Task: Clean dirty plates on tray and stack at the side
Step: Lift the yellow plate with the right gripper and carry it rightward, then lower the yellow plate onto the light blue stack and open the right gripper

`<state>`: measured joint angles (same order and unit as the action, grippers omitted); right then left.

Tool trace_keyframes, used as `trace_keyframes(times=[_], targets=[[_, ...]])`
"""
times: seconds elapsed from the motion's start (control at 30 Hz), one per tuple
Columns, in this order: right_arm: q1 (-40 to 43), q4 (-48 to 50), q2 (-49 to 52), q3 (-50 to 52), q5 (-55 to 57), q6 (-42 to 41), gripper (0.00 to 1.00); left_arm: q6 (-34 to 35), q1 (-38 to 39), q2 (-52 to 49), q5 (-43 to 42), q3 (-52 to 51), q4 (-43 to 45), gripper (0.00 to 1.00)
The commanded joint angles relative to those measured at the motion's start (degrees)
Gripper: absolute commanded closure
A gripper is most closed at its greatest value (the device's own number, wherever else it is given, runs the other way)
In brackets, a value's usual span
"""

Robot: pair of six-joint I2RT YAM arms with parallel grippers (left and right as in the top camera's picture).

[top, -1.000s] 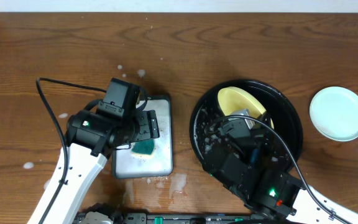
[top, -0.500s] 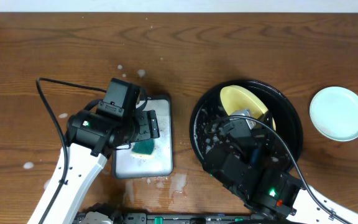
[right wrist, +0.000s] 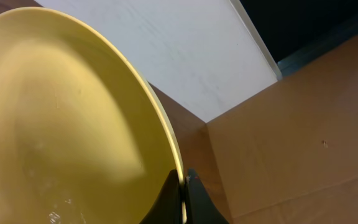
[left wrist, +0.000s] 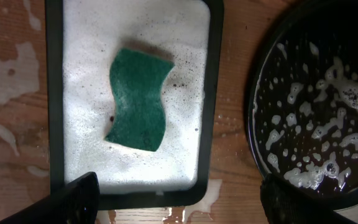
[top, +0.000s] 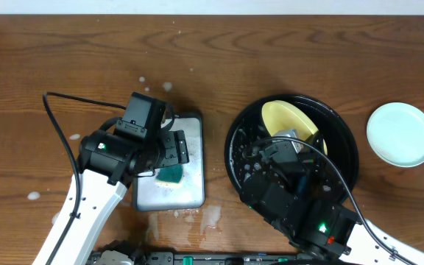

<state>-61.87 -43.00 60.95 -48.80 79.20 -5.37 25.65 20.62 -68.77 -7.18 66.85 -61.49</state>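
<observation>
The left arm (top: 87, 210) is showing a white shell, black boxy joints and a thin black cable (top: 87, 101); the black right arm (top: 285, 202) is glowing green (top: 322, 229).

Lab-like robot test station: wooden table (top: 285, 51), white wall (right wrist: 185, 50), cardboard panel (right wrist: 303, 143).

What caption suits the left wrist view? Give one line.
Green sponge lying in the foamy sponge tray, beside the suds-flecked black tray.

You've got a pale yellow plate (right wrist: 73, 124), a black tray (top: 347, 154) flecked with white foam, a mint plate (top: 401, 134) at right, a dark green sponge (left wrist: 137, 104), a black-rimmed white sponge tray (left wrist: 53, 124) and a brown wood-grain table (top: 65, 59).
</observation>
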Motion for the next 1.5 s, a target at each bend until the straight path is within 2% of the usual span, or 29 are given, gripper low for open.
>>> trace_keyframes(times=[0.0, 0.1, 0.23, 0.3, 0.37, 0.53, 0.63, 0.77, 0.83, 0.97, 1.1, 1.13, 1.2, 1.33, 1.47], targets=[[-0.4, 0.4, -0.3, -0.4, 2.4, 0.0, 0.99, 0.1, -0.2, 0.3, 0.1, 0.0, -0.1, 0.17], [0.8, 0.6, -0.3, -0.4, -1.0, -2.6, 0.99, 0.1, -0.2, 0.3, 0.1, 0.0, -0.1, 0.17], [11.1, 0.7, -0.3, -0.4, -17.6, -10.8, 0.99, 0.1, -0.2, 0.3, 0.1, 0.0, -0.1, 0.17], [23.2, 2.7, -0.3, -0.4, -35.2, -10.6, 0.99, 0.1, -0.2, 0.3, 0.1, 0.0, -0.1, 0.17], [33.2, 4.6, -0.3, -0.4, -47.3, -8.6, 0.99, 0.1, -0.2, 0.3, 0.1, 0.0, -0.1, 0.17], [61.5, 10.1, 0.1, -0.5, -75.3, -8.0, 0.99, 0.1, -0.2, 0.3, 0.1, 0.0, -0.1, 0.17], [77.2, 13.0, 2.1, -0.5, -86.9, -11.6, 0.99, 0.1, -0.2, 0.3, 0.1, 0.0, -0.1, 0.17], [92.6, 16.8, 8.0, -0.5, -88.7, -17.9, 0.99, 0.1, -0.2, 0.3, 0.1, 0.0, -0.1, 0.17], [97.7, 18.6, 11.9, -0.5, -88.3, -20.1, 0.99, 0.1, -0.2, 0.3, 0.1, 0.0, -0.1, 0.17], [104.0, 22.5, 19.4, -0.5, -88.3, -23.9, 0.99, 0.1, -0.2, 0.3, 0.1, 0.0, -0.1, 0.17], [106.4, 25.0, 24.7, -0.5, -88.3, -22.7, 0.99, 0.1, -0.2, 0.3, 0.1, 0.0, -0.1, 0.17], [106.4, 25.1, 25.7, -0.5, -88.3, -21.5, 0.89, 0.1, -0.2, 0.3, 0.1, 0.0, -0.1, 0.17], [106.2, 25.1, 26.4, -0.5, -88.5, -19.1, 0.46, 0.1, -0.2, 0.3, 0.1, 0.0, -0.1, 0.17], [104.4, 22.5, 23.4, -1.7, -89.0, -18.7, 0.02, 0.1, -0.2, 0.3, 0.1, 0.0, -0.1, 0.17], [98.7, 17.6, 15.5, -3.7, -93.5, -16.3, 0.01, 0.1, -0.2, 0.3, 0.1, 0.0, -0.1, 0.17]])
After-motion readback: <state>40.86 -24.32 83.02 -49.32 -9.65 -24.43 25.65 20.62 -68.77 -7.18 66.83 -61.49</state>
